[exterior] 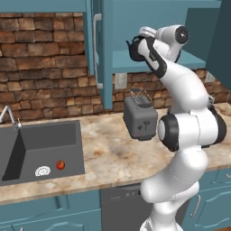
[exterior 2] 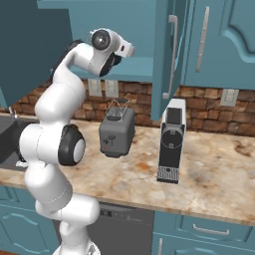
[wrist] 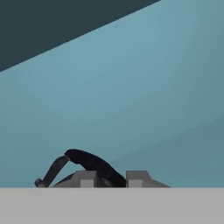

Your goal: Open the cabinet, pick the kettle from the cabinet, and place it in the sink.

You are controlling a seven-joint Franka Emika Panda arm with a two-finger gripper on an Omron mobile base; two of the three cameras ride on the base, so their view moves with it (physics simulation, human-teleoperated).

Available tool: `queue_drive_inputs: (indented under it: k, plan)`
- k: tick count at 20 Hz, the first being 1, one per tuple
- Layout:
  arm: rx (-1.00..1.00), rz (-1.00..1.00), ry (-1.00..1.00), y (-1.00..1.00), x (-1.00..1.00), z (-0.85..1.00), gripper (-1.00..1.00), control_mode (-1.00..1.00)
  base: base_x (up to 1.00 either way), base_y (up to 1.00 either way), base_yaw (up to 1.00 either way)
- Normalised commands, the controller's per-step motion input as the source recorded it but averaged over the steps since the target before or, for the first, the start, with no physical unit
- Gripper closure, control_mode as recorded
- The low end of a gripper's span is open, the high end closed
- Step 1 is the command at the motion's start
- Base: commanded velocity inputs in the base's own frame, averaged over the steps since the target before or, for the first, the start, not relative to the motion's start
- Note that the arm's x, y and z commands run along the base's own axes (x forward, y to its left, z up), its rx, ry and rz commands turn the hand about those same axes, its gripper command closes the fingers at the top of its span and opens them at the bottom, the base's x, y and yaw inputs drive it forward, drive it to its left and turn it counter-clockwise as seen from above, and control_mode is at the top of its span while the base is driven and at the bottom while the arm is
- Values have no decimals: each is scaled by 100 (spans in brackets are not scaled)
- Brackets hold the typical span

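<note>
Gripper is inside the open cabinet, fingers nearly together and clamped on the arched top handle of the kettle; hand view has the two fingertips pinching the black handle from both sides, teal cabinet interior behind. From the left base view the kettle's dark body and spout sit just above the cabinet shelf, at its left end next to the open door edge; can't tell if it's touching the shelf or lifted. Room, big to small: beige marbled counter runs the full width, brick backsplash behind, teal lower cabinets and a dark dishwasher panel under the front edge. Sink is recessed at the counter's left end, chrome faucet at its back edge, a small white object and a red one near the basin's front. Black-and-white coffee machine stands mid-counter in the right base view, grey toaster just to its left toward the back wall, below the cabinet.
</note>
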Motion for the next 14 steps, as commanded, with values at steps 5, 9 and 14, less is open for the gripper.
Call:
queue_drive_inputs:
  k: [5, 9, 14]
  plan:
    - [6, -10, 2, -14, -14, 8, 100, -100, 0, 0, 0]
    - [11, -6, 4, -11, -18, 9, 100, -100, 0, 0, 0]
    - [14, -4, 2, -6, -16, 5, 100, -100, 0, 0, 0]
